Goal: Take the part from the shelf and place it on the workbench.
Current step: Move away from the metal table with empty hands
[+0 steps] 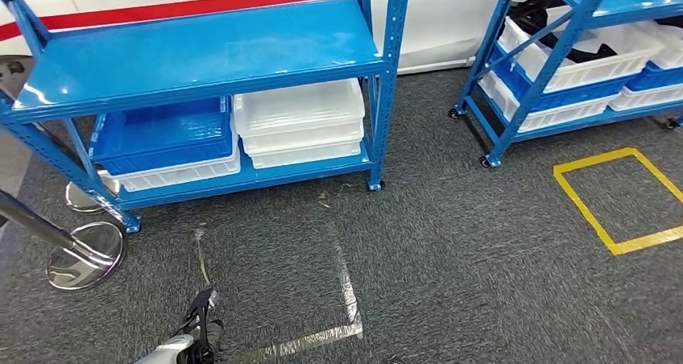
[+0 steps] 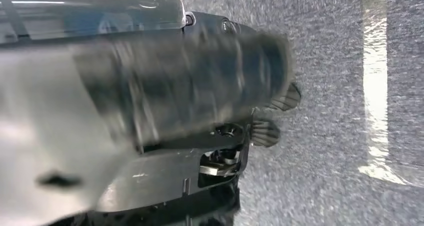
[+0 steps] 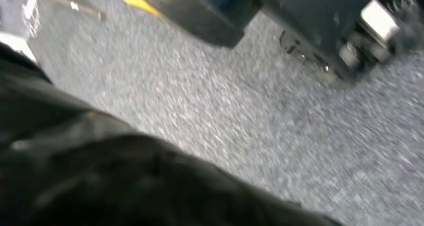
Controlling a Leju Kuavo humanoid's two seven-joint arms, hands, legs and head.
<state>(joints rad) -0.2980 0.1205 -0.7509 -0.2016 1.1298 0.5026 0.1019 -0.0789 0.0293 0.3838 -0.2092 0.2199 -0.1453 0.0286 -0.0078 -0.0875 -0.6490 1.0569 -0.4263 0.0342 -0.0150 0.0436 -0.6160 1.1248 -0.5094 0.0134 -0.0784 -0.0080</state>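
1. I judge this to be the approach step — nothing has been taken yet. I face a blue metal shelf rack (image 1: 201, 58) standing on grey carpet (image 1: 451, 243), with a second blue rack (image 1: 564, 50) off to my right.

2. My left robot hand (image 1: 201, 328) hangs low at my side above the carpet, beside a taped silver square (image 1: 348, 299). It appears to hold nothing, but the wrist view is too blurred — I cannot tell whether its fingers are released or clenched.

3. My right robot hand: the right wrist view gives dark blur and carpet, so I cannot tell its state.

4. The part itself I cannot pick out. The lower shelf carries stacked blue plastic bins (image 1: 165, 134) and white plastic bins (image 1: 300, 118); the second rack holds white trays with something dark in one (image 1: 556, 18), which may be the part. Its heading and long axis cannot be read.

5. Next, in my judgement, I must find the part, step closer and raise an arm toward it.
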